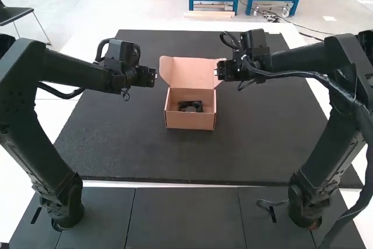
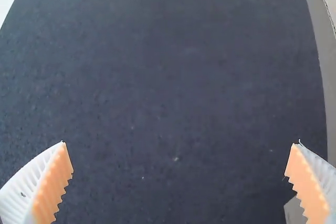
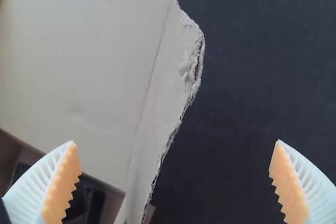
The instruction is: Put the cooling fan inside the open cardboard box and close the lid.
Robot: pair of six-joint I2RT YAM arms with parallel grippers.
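Left claw (image 1: 155, 76) and right claw (image 1: 218, 72): spread wide, empty. Between both: open brown cardboard box (image 1: 190, 119), black cooling fan (image 1: 190, 107) inside, lid flap (image 1: 187, 73) raised.

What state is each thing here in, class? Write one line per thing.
Box: open, upright.
Lid: raised at the back.
Fan: lying inside the box.
Left gripper: open, empty, beside the lid.
Right gripper: open, empty, at the lid's other edge.
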